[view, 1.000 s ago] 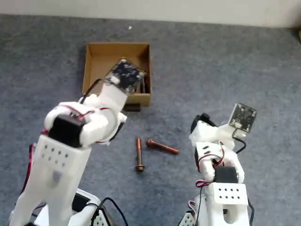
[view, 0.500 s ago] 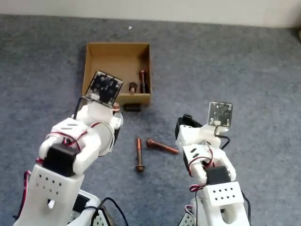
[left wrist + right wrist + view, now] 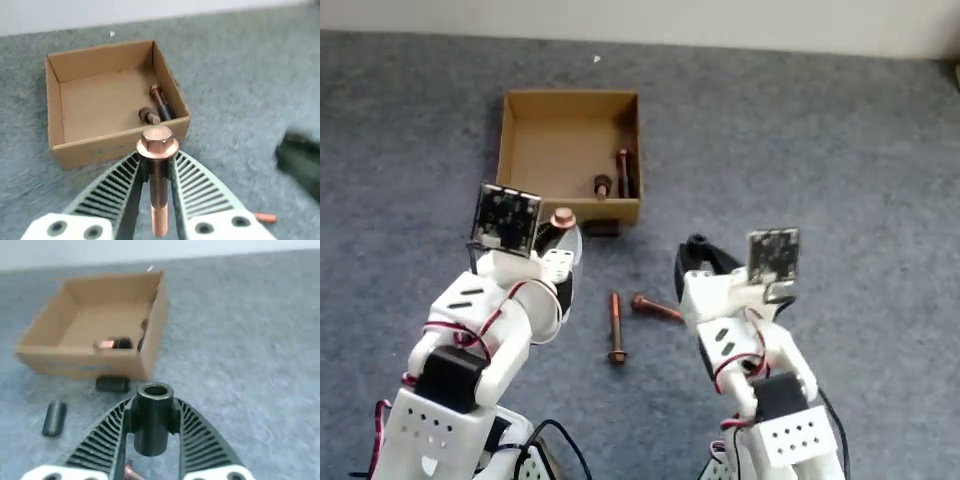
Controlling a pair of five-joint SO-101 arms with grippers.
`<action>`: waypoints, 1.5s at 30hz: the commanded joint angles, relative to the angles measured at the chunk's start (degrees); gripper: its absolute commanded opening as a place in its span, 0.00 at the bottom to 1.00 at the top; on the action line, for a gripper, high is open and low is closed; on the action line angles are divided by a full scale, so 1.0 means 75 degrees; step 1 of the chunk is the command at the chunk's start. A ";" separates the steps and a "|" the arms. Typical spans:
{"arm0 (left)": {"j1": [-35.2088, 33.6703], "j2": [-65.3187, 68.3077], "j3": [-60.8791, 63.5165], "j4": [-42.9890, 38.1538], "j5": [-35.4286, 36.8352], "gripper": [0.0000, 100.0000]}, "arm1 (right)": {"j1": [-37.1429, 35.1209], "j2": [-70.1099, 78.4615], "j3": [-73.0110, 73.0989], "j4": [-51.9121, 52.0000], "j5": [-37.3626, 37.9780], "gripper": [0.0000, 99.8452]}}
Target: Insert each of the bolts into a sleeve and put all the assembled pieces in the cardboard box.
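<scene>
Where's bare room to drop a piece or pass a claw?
Free: the left half of the cardboard box floor, away from the assembled pieces at its right wall; the carpet right of the box. Crowded: in front of the box, a sleeve by its wall and two loose bolts nearer the robot.

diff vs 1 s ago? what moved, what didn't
The left gripper, shut on a bolt, turned nearly in place by the cardboard box's front edge. The right gripper, shut on a black sleeve, swung in toward the two loose bolts. Those lie unmoved, as does the spare sleeve by the box front.
</scene>
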 commanded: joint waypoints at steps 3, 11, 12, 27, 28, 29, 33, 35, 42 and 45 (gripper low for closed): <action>0.0193 -0.0404 0.0076 -0.0844 0.1020 0.01 | -0.0721 -0.1389 0.0545 -0.0100 0.0574 0.00; 0.1096 -0.0967 0.0064 -0.1407 0.1629 0.01 | -0.1295 -0.2889 0.1717 -0.0100 0.1477 0.00; 0.1096 -0.0990 0.0076 -0.1536 0.1629 0.01 | -0.1342 -0.2831 0.1799 -0.0100 0.1477 0.00; 0.1975 -0.1014 0.0627 -0.2590 0.1582 0.01 | -0.2081 -0.2878 0.1870 -0.0111 0.1536 0.00; 0.1975 -0.1014 0.0803 -0.2766 0.1582 0.01 | -0.2116 -0.2878 0.1858 -0.0111 0.1536 0.00; 0.1987 -0.1014 0.0979 -0.2954 0.1582 0.01 | -0.2139 -0.2878 0.1858 -0.0111 0.1536 0.00; 0.1975 -0.1049 0.1553 -0.3669 0.1582 0.01 | -0.2210 -0.2878 0.1858 -0.0111 0.1536 0.00; 0.1975 -0.1073 0.1764 -0.3915 0.1571 0.01 | -0.2210 -0.2878 0.1858 -0.0111 0.1536 0.00; 0.2010 -0.1084 0.1905 -0.3903 0.1571 0.01 | -0.2151 -0.2878 0.1858 -0.0111 0.1536 0.00; 0.1987 -0.1084 0.2104 -0.3927 0.1571 0.01 | -0.2139 -0.2878 0.1858 -0.0111 0.1536 0.00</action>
